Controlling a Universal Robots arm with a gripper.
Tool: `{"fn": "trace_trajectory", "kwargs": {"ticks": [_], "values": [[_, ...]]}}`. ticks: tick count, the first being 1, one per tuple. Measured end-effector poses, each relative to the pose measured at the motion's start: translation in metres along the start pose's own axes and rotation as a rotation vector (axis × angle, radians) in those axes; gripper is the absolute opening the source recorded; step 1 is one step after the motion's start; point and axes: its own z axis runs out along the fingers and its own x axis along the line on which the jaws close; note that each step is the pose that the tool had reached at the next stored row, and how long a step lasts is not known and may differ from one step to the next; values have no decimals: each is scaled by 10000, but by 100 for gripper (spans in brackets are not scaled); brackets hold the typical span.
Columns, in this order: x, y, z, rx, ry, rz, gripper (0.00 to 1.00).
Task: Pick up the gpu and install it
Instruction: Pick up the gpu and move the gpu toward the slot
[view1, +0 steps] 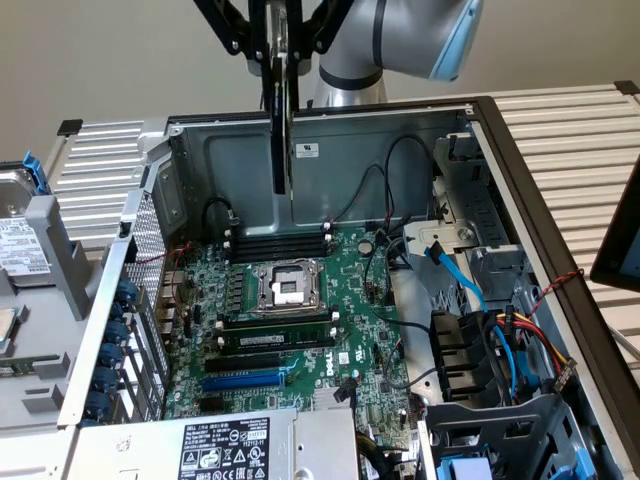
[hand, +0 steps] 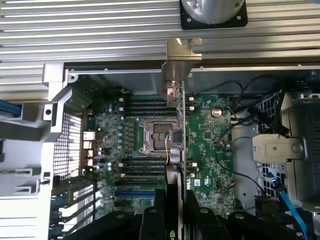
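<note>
One end effector (view1: 283, 52) (hand: 175, 222), its black fingers closed on either face of the single gpu (view1: 282, 135) (hand: 181, 125), which it grips at the upper end. The gpu hangs in the air, seen edge-on. In the exterior view its long axis runs close to vertical. Its silver bracket (hand: 176, 57) is the end farthest from the end effector. The card sits above the one open computer case (view1: 330, 125) (hand: 125, 77), clear of the one green motherboard (view1: 345, 300) (hand: 210, 135) and not seated in any slot. Below it lie one CPU socket (view1: 283, 288) (hand: 152, 136) and one blue expansion slot (view1: 245, 379). One labelled power supply (view1: 225, 445) stands at the case's near edge. The case rests on a slatted tabletop (view1: 565, 130) (hand: 90, 30). One grey robot arm (view1: 400, 35) carries the end effector.
</note>
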Motion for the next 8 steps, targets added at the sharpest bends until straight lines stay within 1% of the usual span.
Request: {"fn": "trace_trajectory", "kwargs": {"ticks": [3, 6, 8], "values": [[-48, -34, 5, 0, 11, -18, 27], [-137, -36, 14, 2, 21, -61, 27], [-155, -36, 23, 3, 23, -79, 27]]}}
